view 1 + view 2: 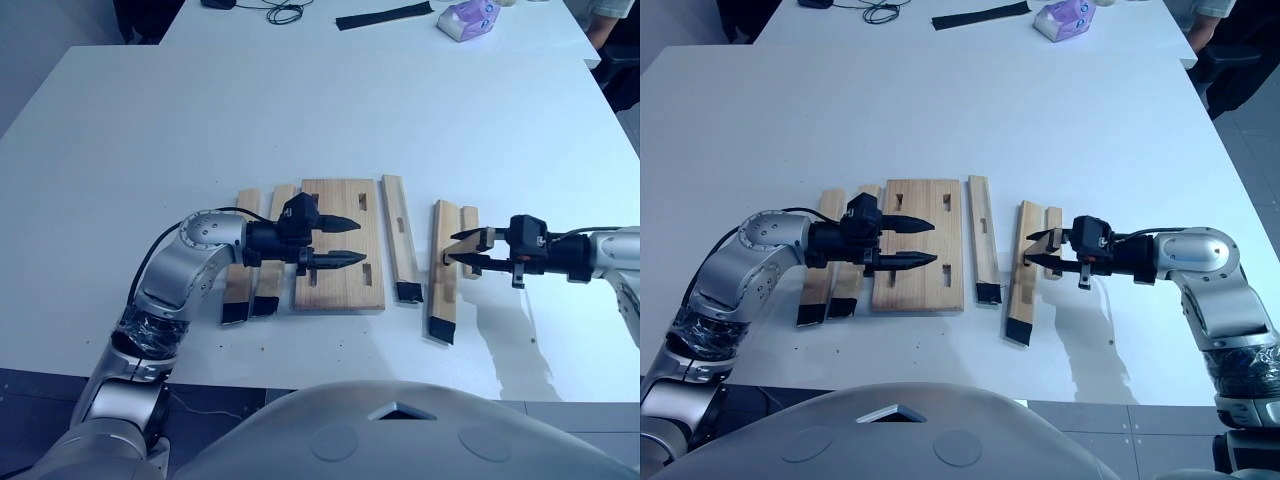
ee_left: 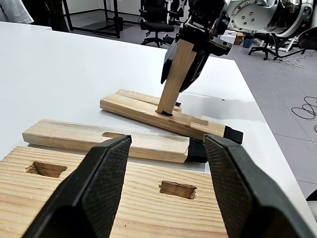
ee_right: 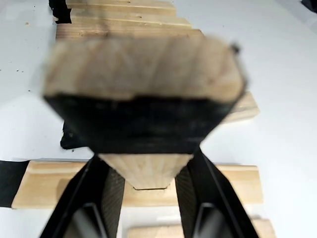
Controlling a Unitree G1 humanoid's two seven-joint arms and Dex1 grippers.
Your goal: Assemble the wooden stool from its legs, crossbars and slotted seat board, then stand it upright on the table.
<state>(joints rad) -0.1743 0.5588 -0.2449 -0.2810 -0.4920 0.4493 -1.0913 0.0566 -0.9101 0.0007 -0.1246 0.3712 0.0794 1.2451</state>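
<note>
Hovering just over the near half of the slotted seat board [image 1: 340, 285], the left gripper [image 1: 358, 240] has its two fingers spread apart with nothing between them; the board lies flat on the white table [image 1: 150, 130]. To the right, the right gripper [image 1: 455, 250] is clamped on a short crossbar [image 2: 177, 74], which stands slightly tilted with its lower end in the slot of a black-tipped leg [image 1: 441, 300] lying flat. A shorter wooden piece [image 1: 468, 215] lies just beside that leg, on its right. Another leg [image 1: 400, 240] lies between this one and the board. Two more legs [image 1: 238, 285] [image 1: 270, 283] lie side by side just left of the board. At the far edge sit a black strip [image 1: 385, 15] and a tissue pack [image 1: 468, 18], its print too small to read.
</note>
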